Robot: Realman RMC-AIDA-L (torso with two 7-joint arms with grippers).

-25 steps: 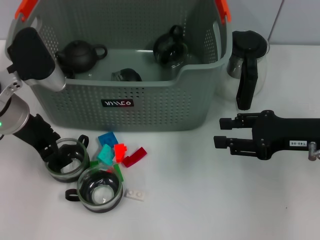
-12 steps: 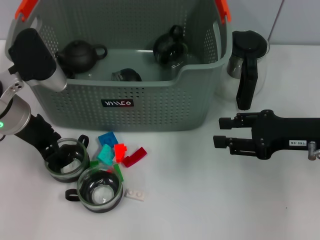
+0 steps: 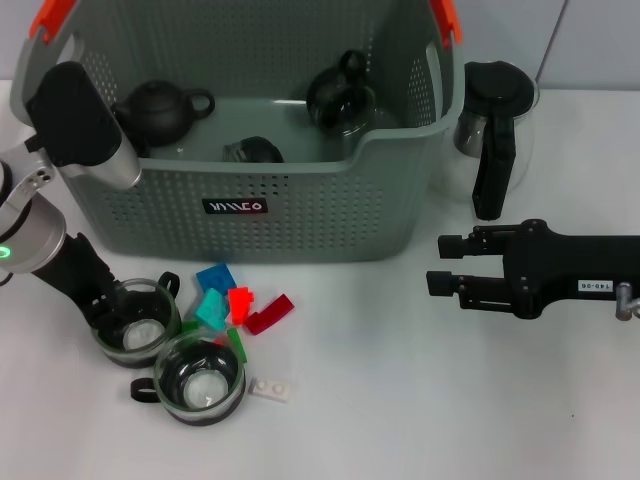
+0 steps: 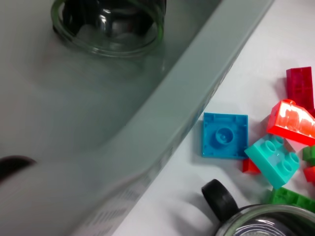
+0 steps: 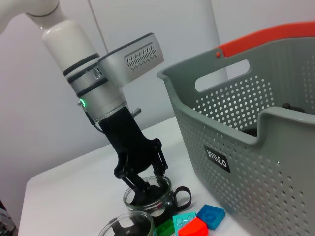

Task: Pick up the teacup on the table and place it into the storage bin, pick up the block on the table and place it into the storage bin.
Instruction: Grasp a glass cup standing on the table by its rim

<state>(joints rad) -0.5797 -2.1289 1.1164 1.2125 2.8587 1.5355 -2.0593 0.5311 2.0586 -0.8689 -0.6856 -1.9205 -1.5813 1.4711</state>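
A glass teacup (image 3: 135, 322) stands on the white table left of a pile of coloured blocks (image 3: 228, 310). My left gripper (image 3: 98, 312) reaches down onto its rim, and its fingers (image 5: 140, 189) are closing around the rim's near-left side. The cup rests on the table. A second teacup (image 3: 200, 378) stands just in front, with a white block (image 3: 270, 388) beside it. The left wrist view shows a blue block (image 4: 225, 135), a teal block (image 4: 273, 157) and the teacup's black handle (image 4: 219, 196). Behind them stands the grey storage bin (image 3: 300, 210). My right gripper (image 3: 448, 265) hovers open at the right, holding nothing.
Inside the bin sit a black teapot (image 3: 160, 110), a glass pot (image 3: 340, 95) and a dark cup (image 3: 250, 150). A glass carafe with a black handle (image 3: 495, 130) stands right of the bin. Bare table lies in front of the right arm.
My left arm's upper part has swung slightly right and its gripper has shifted a little left on the teacup's rim. The teacup stays on the table. The right arm has not moved.
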